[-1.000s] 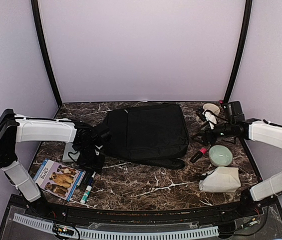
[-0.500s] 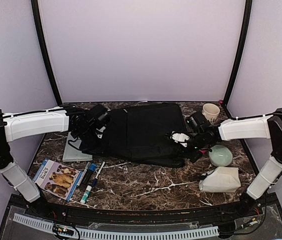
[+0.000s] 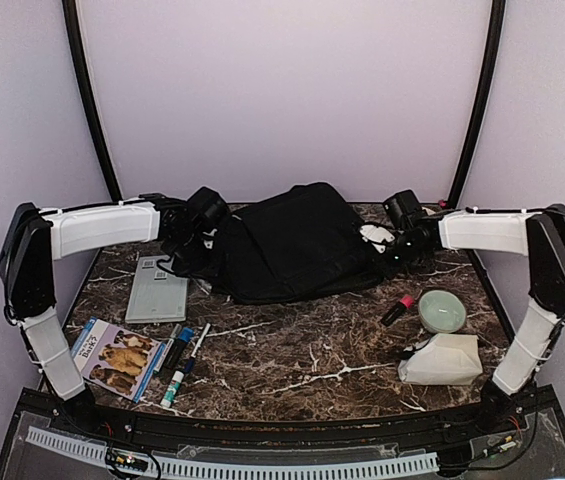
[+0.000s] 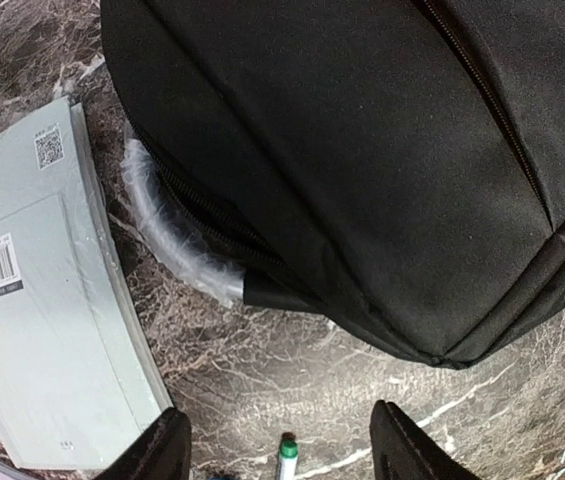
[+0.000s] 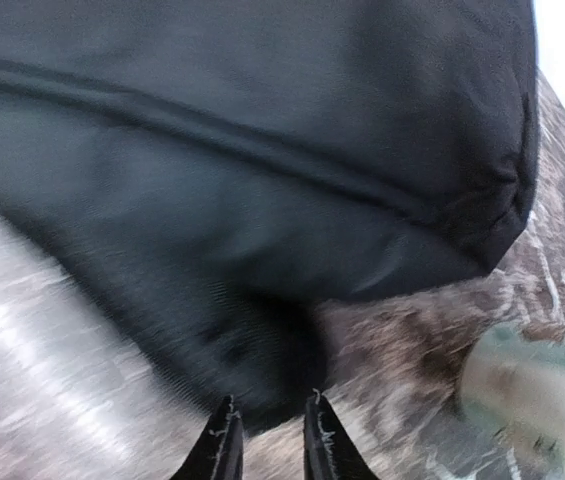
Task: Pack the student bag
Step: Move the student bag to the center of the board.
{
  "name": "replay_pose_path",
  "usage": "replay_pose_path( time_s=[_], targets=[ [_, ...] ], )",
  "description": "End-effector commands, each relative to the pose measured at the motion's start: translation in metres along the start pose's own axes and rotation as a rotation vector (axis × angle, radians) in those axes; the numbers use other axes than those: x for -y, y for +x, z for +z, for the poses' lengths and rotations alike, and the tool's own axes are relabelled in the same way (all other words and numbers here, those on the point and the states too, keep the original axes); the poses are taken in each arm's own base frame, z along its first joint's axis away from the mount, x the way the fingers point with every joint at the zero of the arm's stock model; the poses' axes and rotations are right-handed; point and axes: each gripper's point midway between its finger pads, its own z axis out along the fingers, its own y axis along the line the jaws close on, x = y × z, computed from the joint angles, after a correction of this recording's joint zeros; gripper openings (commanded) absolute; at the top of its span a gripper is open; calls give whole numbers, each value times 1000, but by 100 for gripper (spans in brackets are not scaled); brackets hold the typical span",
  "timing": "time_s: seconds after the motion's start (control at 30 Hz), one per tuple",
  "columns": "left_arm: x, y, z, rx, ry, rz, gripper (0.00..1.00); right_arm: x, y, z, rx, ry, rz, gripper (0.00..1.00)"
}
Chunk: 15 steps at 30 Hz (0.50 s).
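Left gripper [image 4: 280, 438]: jaws apart, empty. The student bag [image 3: 297, 245] lies just ahead of them on the worktop [image 3: 312, 360]. Right gripper [image 5: 268, 420]: jaws nearly together, apparently pinching a bag fold at their tips. Step, as judged: setting the bag up for opening. Next move needs a zip pull located.

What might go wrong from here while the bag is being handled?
1. The right hand seems to pinch only a thin fold at the edge of the large black fabric backpack. The fold may slip out and the bag flop down.
2. The left hand is open and grips nothing, so the bag is held on one side at most.
3. The bag partly covers a clear plastic-wrapped ring, and pulling the bag may drag it.
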Motion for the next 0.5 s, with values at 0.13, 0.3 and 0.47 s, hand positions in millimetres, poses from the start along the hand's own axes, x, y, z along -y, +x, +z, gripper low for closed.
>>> replay_pose_path(
  time_s=[0.13,0.3,0.47],
  targets=[
    [-22,-63,11,72,139,-72,65,-62,-9,-115,291,-243,-75,31],
    [-39,-128,14,196,229,-99,99,-81,18,-145,478,-316,-60,53],
    [-51,-175,49,215,278,-158,98,-70,24,-133,452,-309,-20,54]
  ],
)
